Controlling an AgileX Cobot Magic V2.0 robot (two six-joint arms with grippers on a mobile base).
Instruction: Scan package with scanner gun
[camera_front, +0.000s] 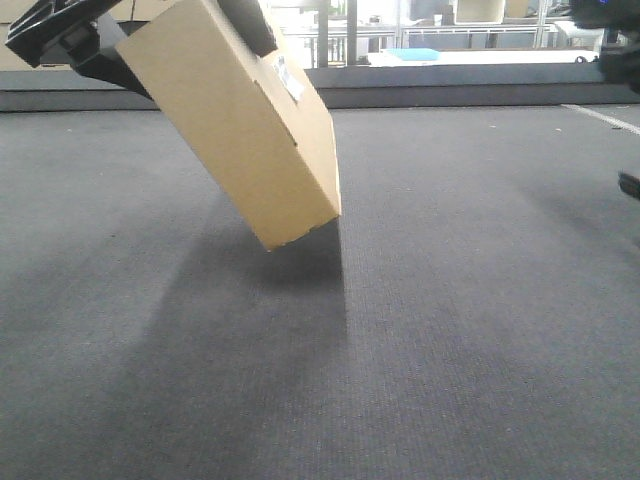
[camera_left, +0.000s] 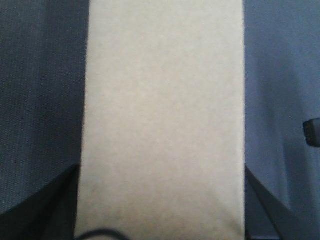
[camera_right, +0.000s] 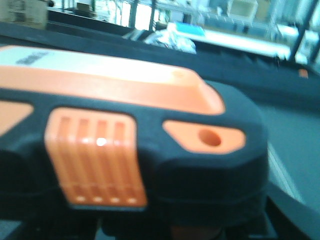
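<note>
Package (camera_front: 235, 130), a stiff, light-looking cardboard box, hangs tilted above the grey desk (camera_front: 450, 330), with the left claw (camera_left: 160, 170) clamped across its narrow sides. Smooth card may slip, so hold it by the edges. Scanner gun (camera_right: 150, 140) fills the right wrist view; the right claw grips it.

Front low, left wrist close — sharing package (camera_front: 232, 130)

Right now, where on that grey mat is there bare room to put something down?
The grey mat is bare right of the tilted package and in front of it, up to the dark rail behind. Crowded top left, where the left tool holds the package.
</note>
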